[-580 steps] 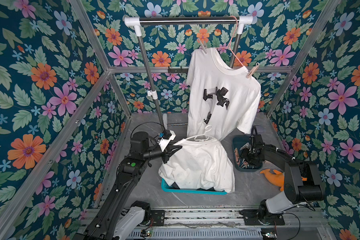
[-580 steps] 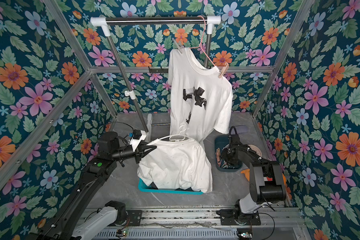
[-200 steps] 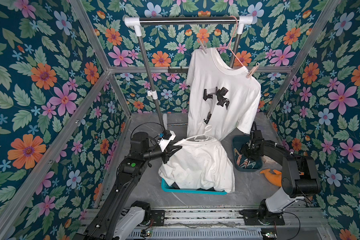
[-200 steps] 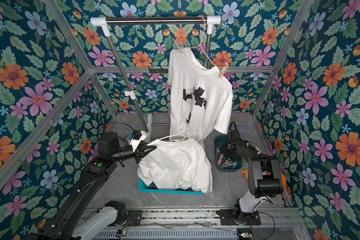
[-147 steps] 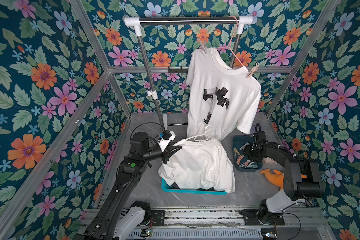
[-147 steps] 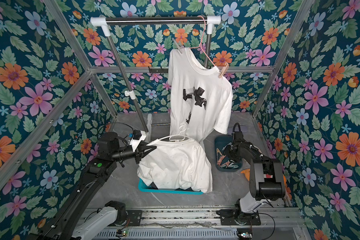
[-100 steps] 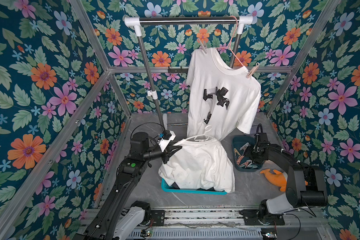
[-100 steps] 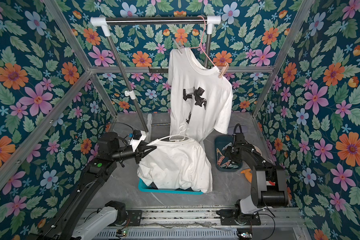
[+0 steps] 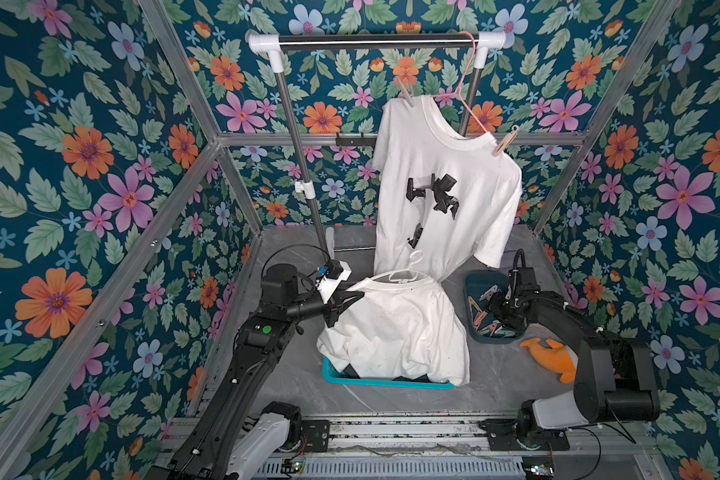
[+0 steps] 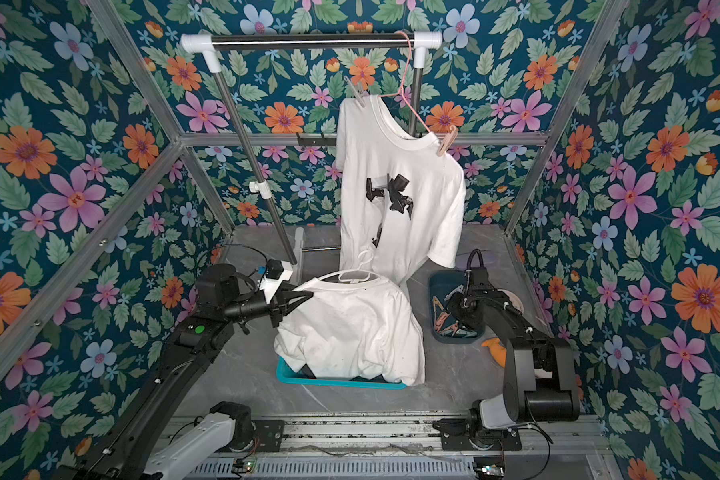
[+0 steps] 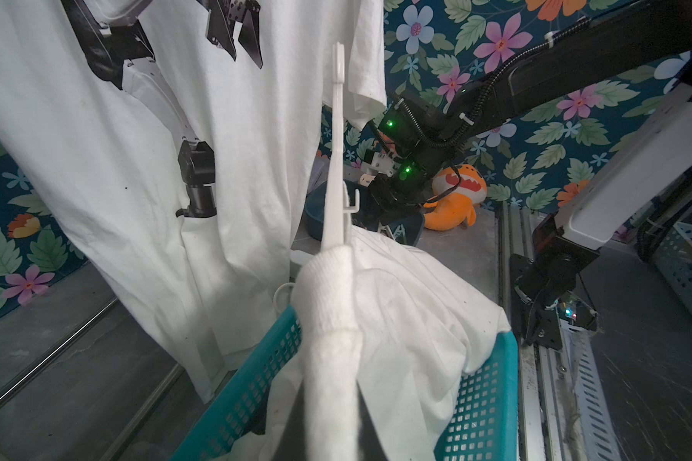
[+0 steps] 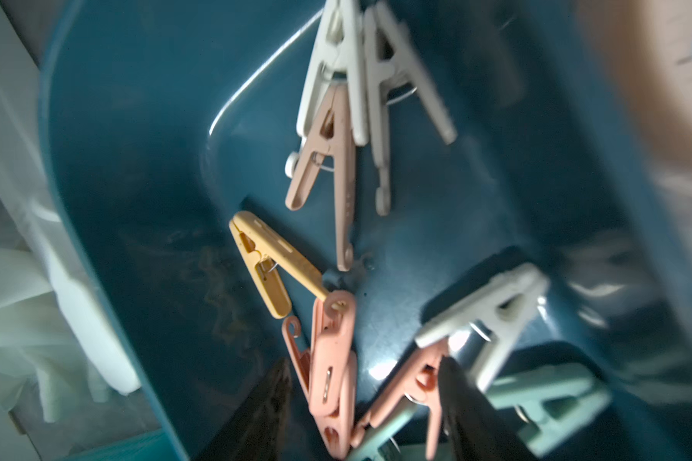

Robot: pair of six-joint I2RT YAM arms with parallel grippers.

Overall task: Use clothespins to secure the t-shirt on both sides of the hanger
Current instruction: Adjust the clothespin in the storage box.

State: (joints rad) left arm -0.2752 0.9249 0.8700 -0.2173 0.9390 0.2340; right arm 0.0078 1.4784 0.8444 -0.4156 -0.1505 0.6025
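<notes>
A white t-shirt (image 9: 395, 324) (image 10: 350, 324) on a white hanger (image 9: 408, 270) (image 11: 336, 159) droops over a teal basket. My left gripper (image 9: 356, 297) (image 10: 306, 296) (image 11: 332, 423) is shut on its shoulder, cloth and hanger arm together. My right gripper (image 9: 497, 309) (image 10: 454, 309) (image 12: 360, 403) reaches down into a dark blue bin (image 9: 472, 286) (image 12: 136, 159) of clothespins (image 9: 489, 324). Its jaws stand open on either side of two salmon-pink clothespins (image 12: 332, 359). Yellow (image 12: 268, 263), beige (image 12: 328, 167) and whitish (image 12: 492, 319) clothespins lie around them.
Another white t-shirt (image 9: 445, 199) with a black print hangs from the rail (image 9: 375, 39) on a pink hanger, pegged at both shoulders (image 9: 504, 143). The teal basket (image 9: 383, 380) sits mid-floor. An orange plush toy (image 9: 551, 353) lies right of the bin.
My right gripper has shifted a little inside the bin and its jaws have narrowed slightly. The left arm and the shirt it holds have not moved.
</notes>
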